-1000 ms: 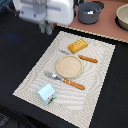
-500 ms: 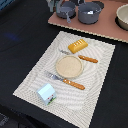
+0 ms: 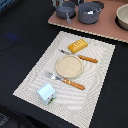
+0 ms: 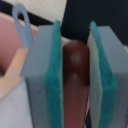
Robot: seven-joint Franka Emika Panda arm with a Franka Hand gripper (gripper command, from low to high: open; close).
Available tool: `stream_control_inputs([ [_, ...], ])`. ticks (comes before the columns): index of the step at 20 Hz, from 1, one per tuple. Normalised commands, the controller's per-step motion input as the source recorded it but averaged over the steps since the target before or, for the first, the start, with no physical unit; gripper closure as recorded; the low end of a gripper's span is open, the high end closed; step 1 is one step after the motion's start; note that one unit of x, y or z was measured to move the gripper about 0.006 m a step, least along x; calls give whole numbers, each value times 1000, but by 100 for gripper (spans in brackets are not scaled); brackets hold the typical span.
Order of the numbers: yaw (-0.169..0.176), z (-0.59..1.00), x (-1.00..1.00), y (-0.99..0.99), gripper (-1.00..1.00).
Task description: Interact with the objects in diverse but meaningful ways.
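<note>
Wrist view shows the gripper with its two teal-padded fingers pinching a red-brown sausage, which stands lengthwise between the pads and touches both. Exterior view, with no arm visible, shows a striped placemat holding a golden bread loaf, a round plate and a pale blue-white carton.

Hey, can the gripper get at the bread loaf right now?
Probably not yet: the bread loaf lies uncovered on the placemat, but the gripper has a red-brown sausage between its pads.
</note>
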Motion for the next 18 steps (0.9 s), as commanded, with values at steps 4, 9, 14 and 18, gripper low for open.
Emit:
stream_control_inputs([
  [4,0,-265,-7,324,100],
  [9,-10,-136,58,369,100],
  [14,-48,-9,184,370,100],
  [18,-38,0,54,446,100],
])
